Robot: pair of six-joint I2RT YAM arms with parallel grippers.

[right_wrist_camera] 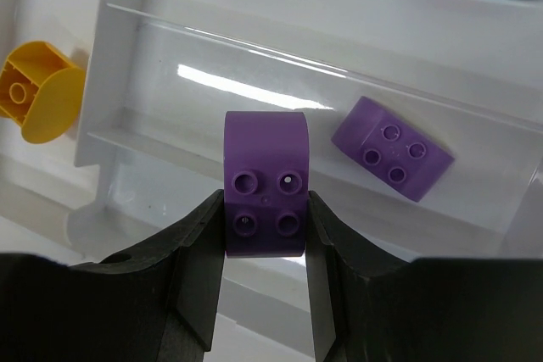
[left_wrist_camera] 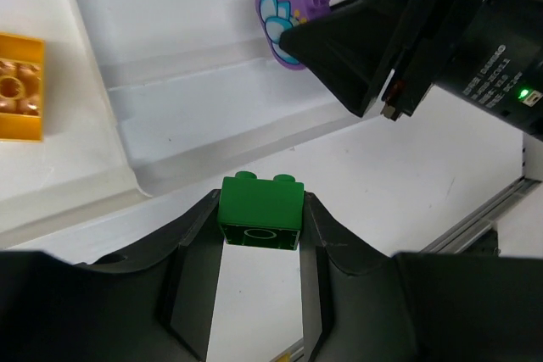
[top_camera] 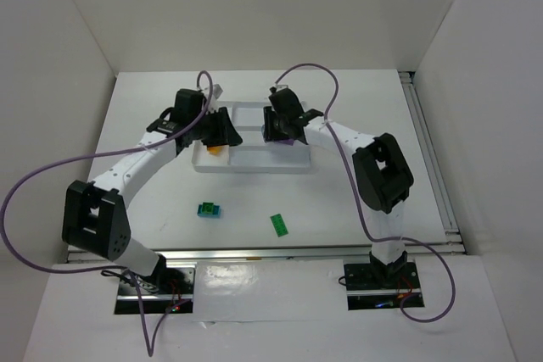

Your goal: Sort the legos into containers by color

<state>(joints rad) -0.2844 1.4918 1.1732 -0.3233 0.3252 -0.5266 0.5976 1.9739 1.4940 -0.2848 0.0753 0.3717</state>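
Hovering at the tray (left_wrist_camera: 144,182), our left gripper (left_wrist_camera: 260,209) pinches a green brick (left_wrist_camera: 260,218); our right gripper (right_wrist_camera: 265,209) pinches a purple brick (right_wrist_camera: 265,171), aiming beside the second purple brick (right_wrist_camera: 392,149) just beyond.

This is looking like a robotics lab test cell. Plain white panels (top_camera: 280,6) are enclosing a white counter (top_camera: 331,201) on three sides, aluminium rails (top_camera: 428,158) are running along its edges, a pair of robot arms (top_camera: 127,171) is sitting bolted to metal base plates (top_camera: 379,281), and purple cables (top_camera: 314,64) are looping loose around them.
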